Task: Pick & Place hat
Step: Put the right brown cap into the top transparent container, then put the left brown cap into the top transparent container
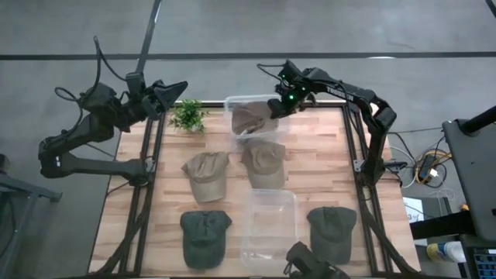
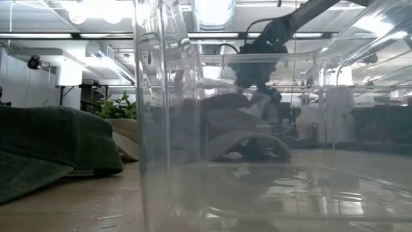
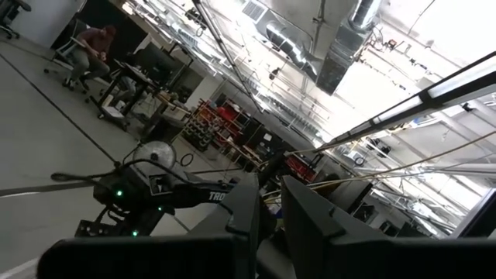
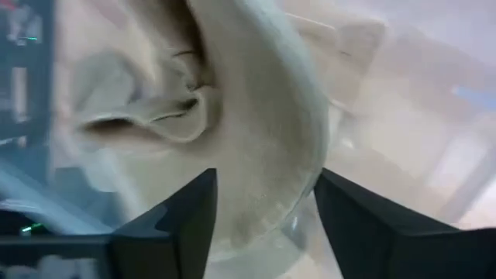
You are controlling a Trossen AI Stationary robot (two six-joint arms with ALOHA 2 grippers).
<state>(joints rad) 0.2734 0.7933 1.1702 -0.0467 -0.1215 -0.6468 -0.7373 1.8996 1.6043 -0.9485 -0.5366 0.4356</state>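
A brown hat lies crumpled inside the clear bin at the table's far middle. My right gripper slants down into that bin, open. In the right wrist view its two fingers stand on either side of a fold of the hat. The low view shows my right gripper just above the hat. My left gripper is raised off the table's far left corner. Its fingers stand a narrow gap apart with nothing between them. My right gripper comes at the hat from above, slanting from the table's right. A fold of the hat's cloth fills the gap between the open fingers. Whether the fingers touch it, I cannot tell. The hat rests in the bin.
On the table lie two tan hats and two dark green hats. A second clear bin stands near the front middle. A small plant is at the far left.
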